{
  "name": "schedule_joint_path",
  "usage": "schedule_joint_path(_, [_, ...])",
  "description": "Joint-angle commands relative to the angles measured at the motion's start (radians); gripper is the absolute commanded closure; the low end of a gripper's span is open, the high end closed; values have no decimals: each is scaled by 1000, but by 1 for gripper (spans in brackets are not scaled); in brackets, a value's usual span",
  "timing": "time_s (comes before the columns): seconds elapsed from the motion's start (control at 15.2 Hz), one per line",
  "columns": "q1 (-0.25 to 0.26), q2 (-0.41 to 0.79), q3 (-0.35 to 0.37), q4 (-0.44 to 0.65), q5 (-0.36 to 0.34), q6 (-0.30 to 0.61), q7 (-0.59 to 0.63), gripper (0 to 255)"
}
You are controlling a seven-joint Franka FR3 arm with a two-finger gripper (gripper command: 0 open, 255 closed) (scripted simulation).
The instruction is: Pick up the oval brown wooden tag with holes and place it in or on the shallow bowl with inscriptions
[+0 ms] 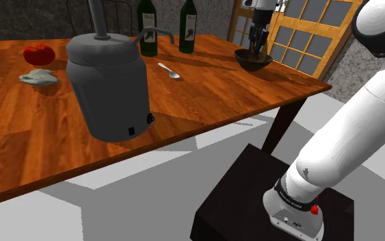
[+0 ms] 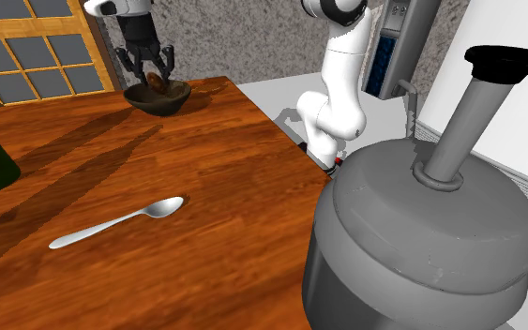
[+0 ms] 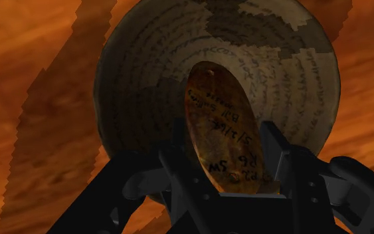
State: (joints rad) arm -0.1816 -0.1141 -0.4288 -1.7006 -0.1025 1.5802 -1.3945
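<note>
The claw [image 3: 226, 136] is pinching the brown oval tag [image 3: 218, 113] by its two long sides. The tag hangs right over the dark bowl [image 3: 145, 80], which has rings of little writing inside. In the shoulder view the bowl sits in the upper right of the frame, near the far corner of the surface [image 1: 204, 89]. I think this is the putting-down step. Next the claw should spread open, gently, so the tag drops inside and not over the rim. The tag's near end is hidden by the claw. I can make out one small hole at its far end. I cannot tell if the tag touches the bowl
</note>
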Motion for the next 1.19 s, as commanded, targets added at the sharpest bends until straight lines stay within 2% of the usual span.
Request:
schedule_joint_path(0.0, [0, 0, 0, 0, 0, 0, 0, 0])
schedule_joint_path(0.33, [0, 0, 0, 0, 0, 0, 0, 0])
schedule_joint_path(0.59, [0, 49, -4, 182, 19, -136, -17, 0])
schedule_joint_path(1.12, [0, 49, -4, 182, 19, -136, -17, 0])
